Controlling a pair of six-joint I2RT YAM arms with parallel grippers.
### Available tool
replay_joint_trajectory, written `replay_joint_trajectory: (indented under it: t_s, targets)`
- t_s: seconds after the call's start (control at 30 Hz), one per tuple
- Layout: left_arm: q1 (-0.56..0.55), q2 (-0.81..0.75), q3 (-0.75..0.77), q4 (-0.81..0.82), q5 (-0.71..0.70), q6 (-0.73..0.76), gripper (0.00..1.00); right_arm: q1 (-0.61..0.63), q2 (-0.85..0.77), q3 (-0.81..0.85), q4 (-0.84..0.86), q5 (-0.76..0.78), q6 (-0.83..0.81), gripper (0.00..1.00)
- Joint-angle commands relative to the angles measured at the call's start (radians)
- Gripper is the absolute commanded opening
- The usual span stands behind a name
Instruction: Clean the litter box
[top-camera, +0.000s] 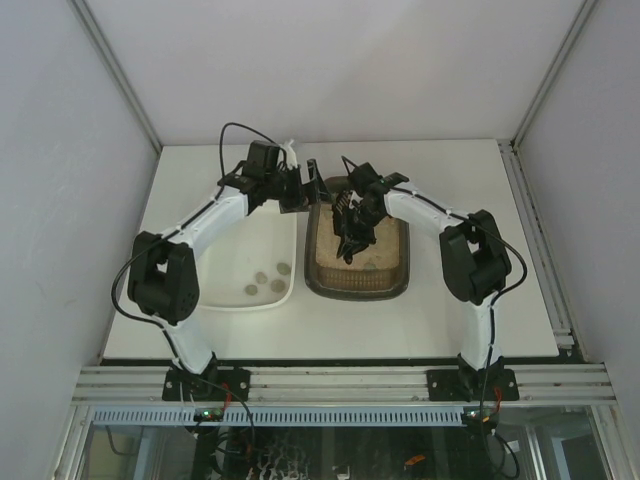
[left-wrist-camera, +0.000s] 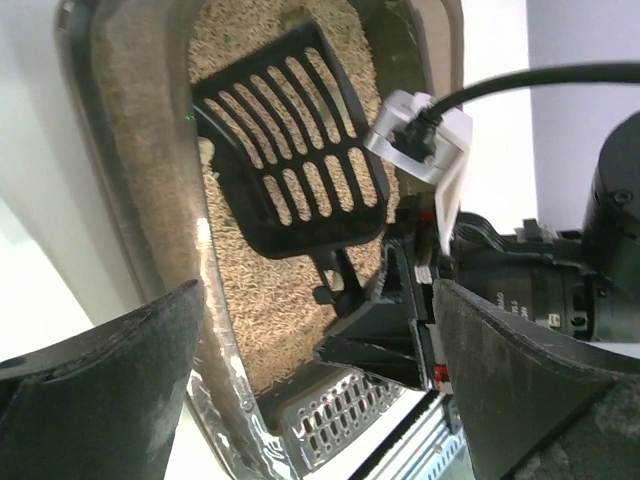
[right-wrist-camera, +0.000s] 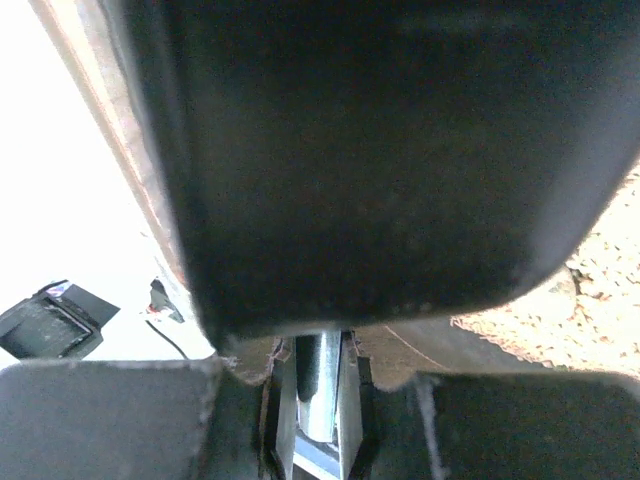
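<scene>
Bright, even overhead view; wrist close-ups blurred, overexposed.

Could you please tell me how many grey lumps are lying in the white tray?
4, in the white tray, near-right corner: left lump, middle lump, right lump, far lump. The left arm may hide more.

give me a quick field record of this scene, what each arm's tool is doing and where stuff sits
left tool: open, at the far-left corner of the litter box; contact with the rim unclear
right tool: shut on the scoop's handle
scoop: black, slotted, low over the litter inside the box
litter box: dark tray with beige litter, just right of the white tray
white tray: holds a few small greyish lumps near its front right
</scene>
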Motion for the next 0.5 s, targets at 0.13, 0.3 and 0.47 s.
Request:
replay_joint_trajectory:
  t_s: [0.13,0.3,0.47]
  targets:
    - [0.012,-0.021,-0.042,0.124,0.109,-0.065,1.00,0.007,0.039,0.026,0.088,-0.121,0.048,0.00]
    - [0.026,-0.036,-0.065,0.158,0.130,-0.083,1.00,0.012,0.057,-0.002,0.138,-0.206,0.060,0.00]
    - [0.044,-0.070,-0.077,0.168,0.137,-0.085,1.00,0.012,0.078,-0.036,0.220,-0.319,0.096,0.00]
